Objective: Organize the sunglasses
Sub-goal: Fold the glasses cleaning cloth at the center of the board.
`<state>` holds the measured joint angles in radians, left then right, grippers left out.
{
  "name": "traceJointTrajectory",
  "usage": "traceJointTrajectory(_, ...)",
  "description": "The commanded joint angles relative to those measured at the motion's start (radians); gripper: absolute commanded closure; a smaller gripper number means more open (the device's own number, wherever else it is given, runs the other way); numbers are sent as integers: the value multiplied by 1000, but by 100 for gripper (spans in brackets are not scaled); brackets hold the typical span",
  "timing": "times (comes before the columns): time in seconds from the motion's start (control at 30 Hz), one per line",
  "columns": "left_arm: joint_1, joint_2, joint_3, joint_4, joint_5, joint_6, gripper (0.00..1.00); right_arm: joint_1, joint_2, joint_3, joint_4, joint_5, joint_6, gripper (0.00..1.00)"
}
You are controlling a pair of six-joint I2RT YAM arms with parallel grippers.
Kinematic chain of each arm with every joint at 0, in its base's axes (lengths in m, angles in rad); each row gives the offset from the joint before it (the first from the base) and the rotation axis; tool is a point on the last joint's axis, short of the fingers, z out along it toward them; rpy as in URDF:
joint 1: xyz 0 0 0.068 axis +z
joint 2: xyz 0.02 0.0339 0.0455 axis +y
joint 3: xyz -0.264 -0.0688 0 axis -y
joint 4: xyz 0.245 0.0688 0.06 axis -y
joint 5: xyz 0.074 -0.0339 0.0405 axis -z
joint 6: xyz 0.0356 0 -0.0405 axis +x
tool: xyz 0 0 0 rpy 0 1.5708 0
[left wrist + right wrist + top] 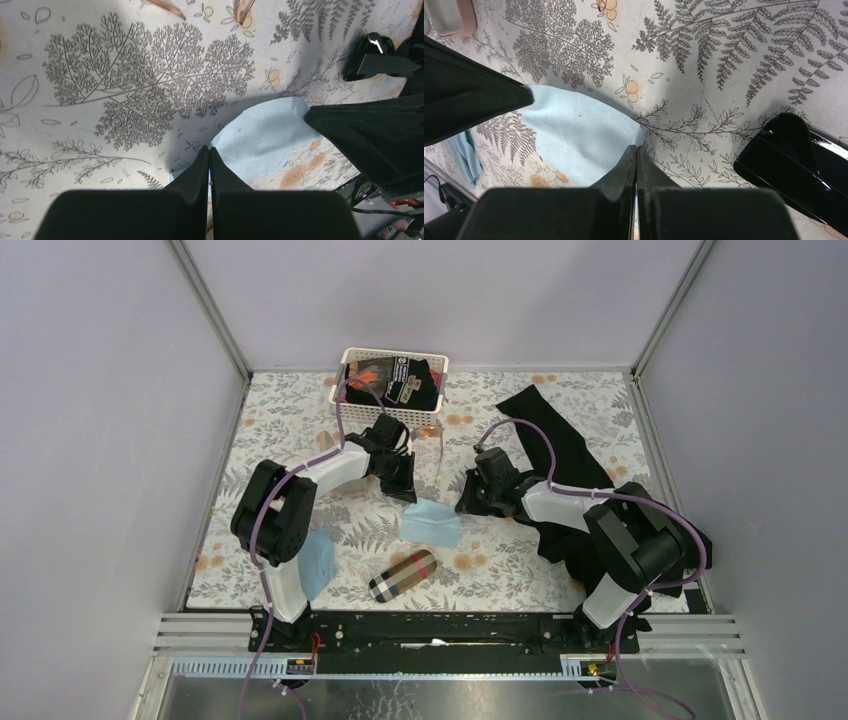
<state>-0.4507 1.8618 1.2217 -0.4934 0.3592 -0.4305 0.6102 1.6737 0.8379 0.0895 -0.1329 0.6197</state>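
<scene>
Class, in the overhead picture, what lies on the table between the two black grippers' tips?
A light-blue cloth lies between the left gripper and the right gripper in the top view; both wrist views show it too.

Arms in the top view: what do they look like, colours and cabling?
Both the left arm and right arm have white links between bulky black joints, with a purple cable looped along each. The left gripper and right gripper are matte black, with fingers tapering to wedges.
</scene>
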Motion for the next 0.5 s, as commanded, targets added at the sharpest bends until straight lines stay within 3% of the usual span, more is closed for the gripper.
traceJointTrajectory(0.0, 3, -41, -30, 18, -3, 18, 100, -2, -54, -17, 47, -24, -36, 100)
traceJointTrajectory(0.47, 3, 44, 24, 69, -28, 20, 100, -3, -4, 9, 104, 59, -70, 94)
